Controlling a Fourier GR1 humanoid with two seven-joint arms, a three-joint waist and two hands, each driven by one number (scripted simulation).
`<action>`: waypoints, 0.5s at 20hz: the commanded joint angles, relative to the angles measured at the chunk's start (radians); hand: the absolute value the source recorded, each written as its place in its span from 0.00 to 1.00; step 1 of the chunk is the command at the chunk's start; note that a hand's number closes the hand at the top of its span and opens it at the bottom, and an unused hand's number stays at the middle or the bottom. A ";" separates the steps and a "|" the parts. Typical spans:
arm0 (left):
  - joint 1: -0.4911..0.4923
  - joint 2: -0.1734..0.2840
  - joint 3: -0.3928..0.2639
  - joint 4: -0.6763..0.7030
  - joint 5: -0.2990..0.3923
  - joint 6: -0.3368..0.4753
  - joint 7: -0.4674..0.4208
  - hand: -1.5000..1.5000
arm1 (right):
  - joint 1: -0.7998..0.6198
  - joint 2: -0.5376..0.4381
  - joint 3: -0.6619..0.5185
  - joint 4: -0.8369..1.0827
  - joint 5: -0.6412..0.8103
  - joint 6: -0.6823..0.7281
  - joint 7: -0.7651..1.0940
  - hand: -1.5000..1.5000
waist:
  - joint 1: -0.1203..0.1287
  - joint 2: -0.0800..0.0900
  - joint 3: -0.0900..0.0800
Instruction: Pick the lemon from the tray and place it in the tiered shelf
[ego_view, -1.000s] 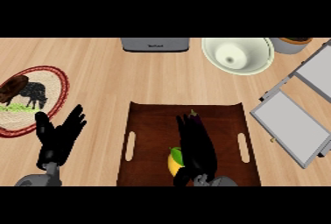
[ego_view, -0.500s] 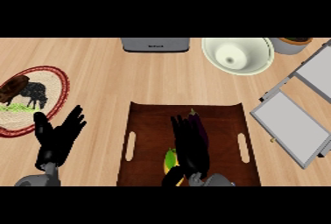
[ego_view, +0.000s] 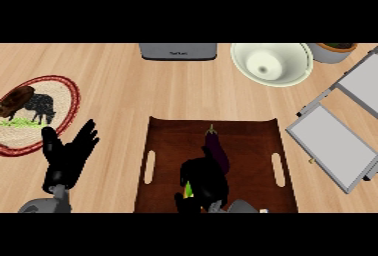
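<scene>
- Lemon (ego_view: 187, 189) is nearly gone from sight now vs a sec ago: back then a good yellow-green chunk showed beside the right hand (ego_view: 204, 181); now only a thin sliver peeks out at the hand's left edge.
- Right hand's fingers went from stretched out along the tray to curled down over the fruit, so it looks wrapped around the lemon. Guessing the grasp is basically made and lift is next.
- Lemon hasn't left the wooden tray (ego_view: 166, 145) yet, it's at the near end, under the palm.
- Eggplant (ego_view: 215, 149) lies just beyond the hand's fingers, touching or almost, can't tell. Could get nudged on the way up imo.
- Tiered shelf (ego_view: 334, 142) sits well off to the right w/ its grey trays, so a sideways carry is still ahead.
- Left hand (ego_view: 68, 159) rests at lower left, fingers straight & spread, holding nothing.
- Surface: light wood counter (ego_view: 148, 85).
- Other stuff: oval mat (ego_view: 65, 85) w/ a bull picture at left, cream bowl (ego_view: 273, 62) at the back, grey appliance (ego_view: 179, 51) top centre, and a small pot (ego_view: 334, 51) top right.
</scene>
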 joint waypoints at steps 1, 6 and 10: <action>0.045 0.023 0.033 0.002 0.017 -0.049 -0.034 0.50 | 0.091 0.005 0.020 0.019 0.026 -0.060 -0.098 1.00 | -0.005 0.008 0.001; 0.012 0.017 0.043 -0.002 0.019 -0.037 0.006 0.50 | 0.065 0.005 0.003 -0.140 0.086 -0.091 0.073 1.00 | -0.011 0.006 0.000; 0.031 0.017 0.049 -0.020 0.018 -0.014 0.017 0.50 | 0.025 0.004 -0.353 -0.087 0.058 -0.249 0.289 1.00 | -0.047 0.003 0.001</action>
